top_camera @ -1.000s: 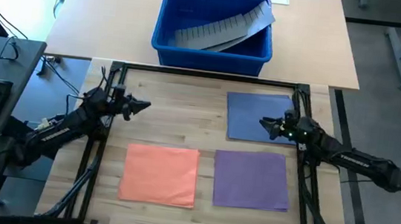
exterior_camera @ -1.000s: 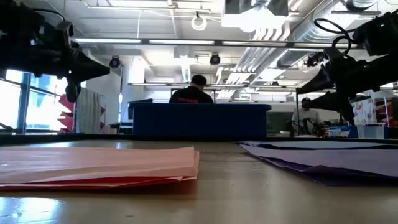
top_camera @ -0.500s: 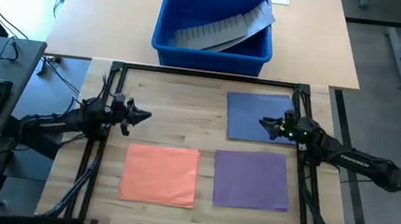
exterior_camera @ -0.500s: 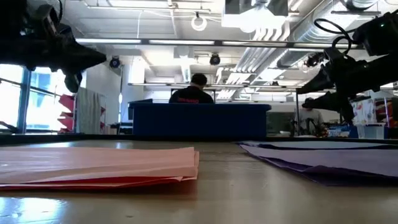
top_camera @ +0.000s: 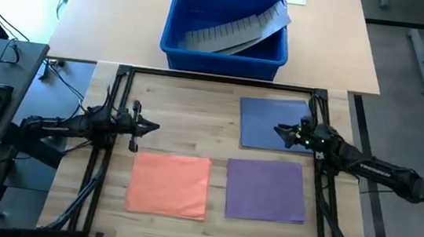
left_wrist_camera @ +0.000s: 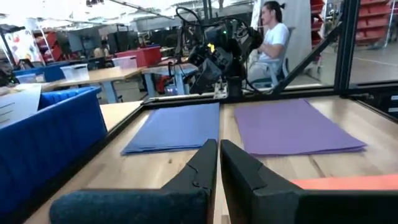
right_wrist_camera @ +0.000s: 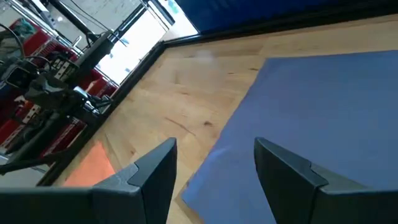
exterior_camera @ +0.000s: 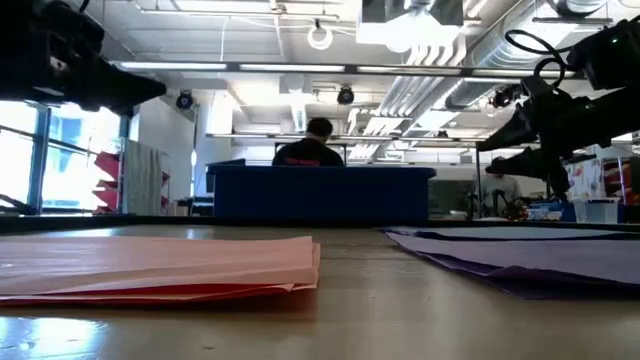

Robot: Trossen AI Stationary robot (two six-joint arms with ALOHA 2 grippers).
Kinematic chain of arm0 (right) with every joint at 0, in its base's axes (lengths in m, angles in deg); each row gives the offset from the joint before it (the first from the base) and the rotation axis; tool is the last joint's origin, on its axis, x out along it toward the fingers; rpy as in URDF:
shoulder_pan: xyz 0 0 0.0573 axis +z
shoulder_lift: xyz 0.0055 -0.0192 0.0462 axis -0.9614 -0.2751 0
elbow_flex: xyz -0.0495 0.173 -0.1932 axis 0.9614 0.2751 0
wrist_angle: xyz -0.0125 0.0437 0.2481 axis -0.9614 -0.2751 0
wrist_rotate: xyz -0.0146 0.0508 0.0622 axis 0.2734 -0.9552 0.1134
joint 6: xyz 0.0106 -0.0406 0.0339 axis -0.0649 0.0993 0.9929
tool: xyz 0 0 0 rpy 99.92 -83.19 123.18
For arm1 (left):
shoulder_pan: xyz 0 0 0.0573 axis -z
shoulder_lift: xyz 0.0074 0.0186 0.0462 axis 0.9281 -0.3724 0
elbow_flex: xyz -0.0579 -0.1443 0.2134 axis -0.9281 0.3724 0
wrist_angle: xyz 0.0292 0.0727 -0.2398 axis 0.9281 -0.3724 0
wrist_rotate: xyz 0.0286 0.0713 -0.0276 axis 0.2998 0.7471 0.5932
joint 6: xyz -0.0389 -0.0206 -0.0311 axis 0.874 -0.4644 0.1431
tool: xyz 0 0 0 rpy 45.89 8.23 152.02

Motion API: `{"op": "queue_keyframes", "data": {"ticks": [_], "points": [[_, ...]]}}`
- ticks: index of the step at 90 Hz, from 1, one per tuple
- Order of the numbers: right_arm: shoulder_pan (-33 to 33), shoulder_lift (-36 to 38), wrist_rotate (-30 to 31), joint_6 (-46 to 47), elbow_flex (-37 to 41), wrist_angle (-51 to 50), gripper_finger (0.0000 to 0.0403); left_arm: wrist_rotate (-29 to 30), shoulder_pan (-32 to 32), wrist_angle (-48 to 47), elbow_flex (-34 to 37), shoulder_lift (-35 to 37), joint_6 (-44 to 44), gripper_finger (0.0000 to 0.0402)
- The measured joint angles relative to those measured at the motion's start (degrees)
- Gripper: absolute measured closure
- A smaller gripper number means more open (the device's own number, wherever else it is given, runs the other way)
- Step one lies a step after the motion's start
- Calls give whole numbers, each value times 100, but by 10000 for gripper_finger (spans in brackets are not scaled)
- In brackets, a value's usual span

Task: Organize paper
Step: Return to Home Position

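Note:
Three stacks of paper lie flat on the wooden table: orange paper [top_camera: 167,183] near left, purple paper [top_camera: 265,189] near right, and blue paper [top_camera: 274,123] far right. My left gripper [top_camera: 156,126] hangs shut above bare wood, beyond the orange paper's far edge, pointing toward the table's right. In the left wrist view its fingers [left_wrist_camera: 219,152] are almost together with nothing between them. My right gripper [top_camera: 277,130] hovers open over the blue paper's left edge [right_wrist_camera: 217,155], pointing toward the table's left.
A blue plastic bin [top_camera: 227,25] holding a grey ridged strip [top_camera: 233,28] stands on the far table. A black frame [top_camera: 216,79] runs round the work surface. Bare wood [top_camera: 188,116] lies between the two grippers. People sit in the room behind.
My left gripper has moved a little toward the table's near edge, and its arm has swung round until it points more squarely toward the table's right. The papers lie as before.

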Motion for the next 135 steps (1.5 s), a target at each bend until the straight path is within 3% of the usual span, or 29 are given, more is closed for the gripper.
{"op": "queue_keyframes", "data": {"ticks": [44,64,77,94,135], "points": [[46,23,5,2,0,-2,207,-3,-2,-2,0,1,7,401],[894,1592,-111,-22,-2,-11,207,-9,-2,-4,0,6,8,401],[1283,1799,-318,-1691,0,376,207,-13,-4,1,-1,-11,10,401],[2007,1799,149,-3701,46,213,207,42,-4,17,1,-67,6,401],[2144,1663,67,-3856,46,156,207,43,-4,15,1,-71,4,401]]}}
